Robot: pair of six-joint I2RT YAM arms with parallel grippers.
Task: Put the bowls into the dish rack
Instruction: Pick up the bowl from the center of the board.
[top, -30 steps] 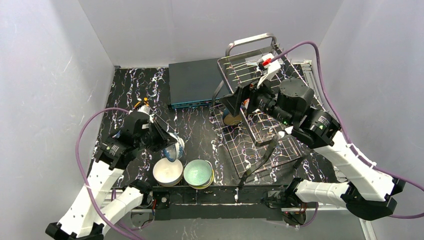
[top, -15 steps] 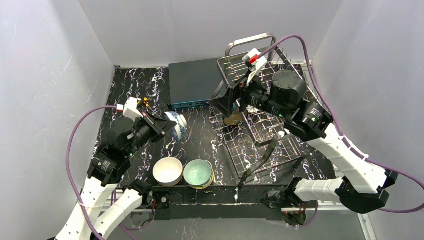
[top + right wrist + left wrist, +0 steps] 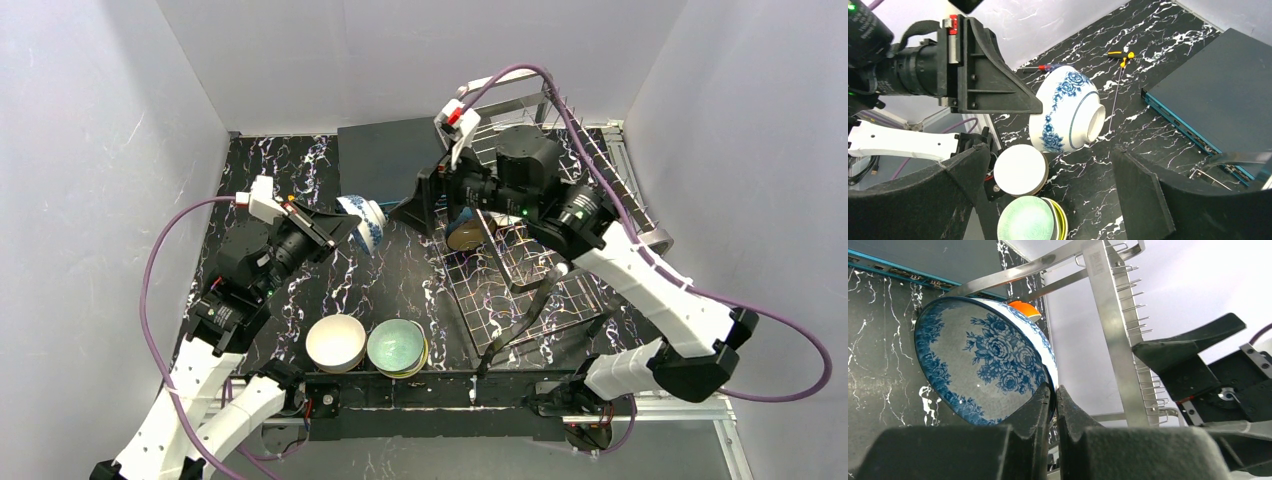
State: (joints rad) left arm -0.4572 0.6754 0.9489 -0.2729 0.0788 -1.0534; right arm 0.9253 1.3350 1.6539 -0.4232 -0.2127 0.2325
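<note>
My left gripper (image 3: 340,228) is shut on the rim of a blue-patterned bowl (image 3: 366,222), holding it tilted in the air left of the dish rack (image 3: 505,285). In the left wrist view the fingertips (image 3: 1048,395) pinch the bowl (image 3: 983,362) at its lower right edge, with the rack (image 3: 1108,315) behind. My right gripper (image 3: 425,203) hangs open just right of the bowl; its view has the bowl (image 3: 1065,115) ahead of the wide jaws (image 3: 1050,150). A white bowl (image 3: 335,342) and a pale green bowl (image 3: 397,347) stacked on lime-yellow ones sit at the near edge. A brownish bowl (image 3: 465,236) stands in the rack.
A flat dark-teal box (image 3: 385,160) lies at the back, left of the rack. Two small screwdrivers (image 3: 1120,55) lie on the black marbled table (image 3: 395,275) at the far left. Grey walls close in on three sides.
The left gripper has lifted the blue-patterned bowl off the table and carried it up and right toward the rack. The right arm has swung left from over the rack toward the bowl, staying open.
</note>
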